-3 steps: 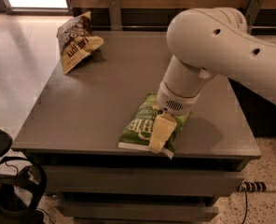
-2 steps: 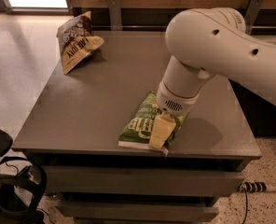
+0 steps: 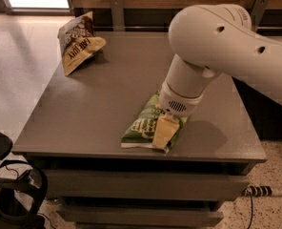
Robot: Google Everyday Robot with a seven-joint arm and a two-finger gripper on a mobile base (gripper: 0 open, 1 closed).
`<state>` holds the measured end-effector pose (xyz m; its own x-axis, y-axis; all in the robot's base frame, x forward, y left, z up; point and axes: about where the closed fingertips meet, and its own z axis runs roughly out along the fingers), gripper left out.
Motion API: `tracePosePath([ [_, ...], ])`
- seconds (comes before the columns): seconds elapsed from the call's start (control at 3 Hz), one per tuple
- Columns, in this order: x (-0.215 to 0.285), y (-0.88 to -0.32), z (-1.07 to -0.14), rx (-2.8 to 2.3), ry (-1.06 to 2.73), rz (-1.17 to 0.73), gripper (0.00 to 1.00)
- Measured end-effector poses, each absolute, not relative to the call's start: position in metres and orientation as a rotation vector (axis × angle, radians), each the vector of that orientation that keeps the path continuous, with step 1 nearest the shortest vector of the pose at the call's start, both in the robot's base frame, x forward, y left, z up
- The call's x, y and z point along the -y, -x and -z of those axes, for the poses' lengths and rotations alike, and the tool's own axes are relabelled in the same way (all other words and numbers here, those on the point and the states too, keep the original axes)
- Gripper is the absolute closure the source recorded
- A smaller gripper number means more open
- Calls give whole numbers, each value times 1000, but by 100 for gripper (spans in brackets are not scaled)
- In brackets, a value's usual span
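Contact | end effector [image 3: 164, 131] pressed down on green snack bag [image 3: 140, 125] near desk [image 3: 98, 99] front edge | grip unreadable: cannot tell | yellow-brown bag [image 3: 79, 46] well apart, far corner

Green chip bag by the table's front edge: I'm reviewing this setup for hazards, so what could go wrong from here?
1. The green chip bag lies close to the front edge of the table, with the gripper resting on its near end. A small forward drag could tip it onto the floor.
2. The bag looks slick, so it may slide sideways out from under the gripper.
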<state>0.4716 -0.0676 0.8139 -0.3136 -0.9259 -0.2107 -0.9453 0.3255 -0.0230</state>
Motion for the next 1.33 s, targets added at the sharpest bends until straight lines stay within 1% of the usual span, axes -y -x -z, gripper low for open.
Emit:
tracePosePath([
  [0.33,68,-472,-814,-2401,1717,-154,100],
  [1.0,68,-472,-816,-2400,1717,-154,100],
  [1.33,83,-495,-864,-2304,1662,-10,100],
])
